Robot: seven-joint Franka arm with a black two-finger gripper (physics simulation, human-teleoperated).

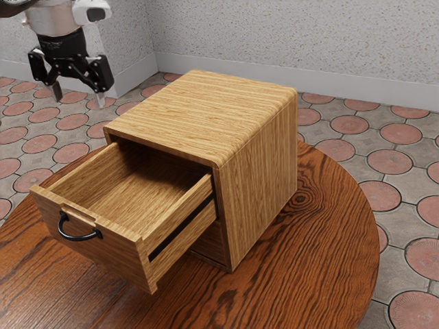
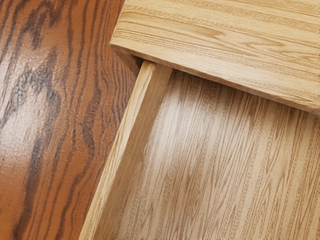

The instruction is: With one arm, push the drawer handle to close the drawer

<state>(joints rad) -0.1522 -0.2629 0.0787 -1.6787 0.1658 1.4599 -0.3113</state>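
My gripper (image 1: 79,97) hangs at the exterior view's upper left, fingers apart, with nothing between them and touching nothing. The light wood drawer (image 1: 99,251) stands pulled far out of its cabinet (image 1: 255,179), its inside bare. On its front panel is a curved black handle (image 1: 81,238), well below my gripper in the picture. In the wrist view the drawer (image 2: 210,165) shows its floor and one side wall, running under the edge of the cabinet (image 2: 225,40). The handle is outside that view.
The cabinet rests on a round, dark-grained reddish wood table (image 1: 322,253), whose bare surface (image 2: 45,125) lies beside the drawer in the wrist view. Behind are a tiled floor (image 1: 350,125) and a pale speckled wall (image 1: 288,34).
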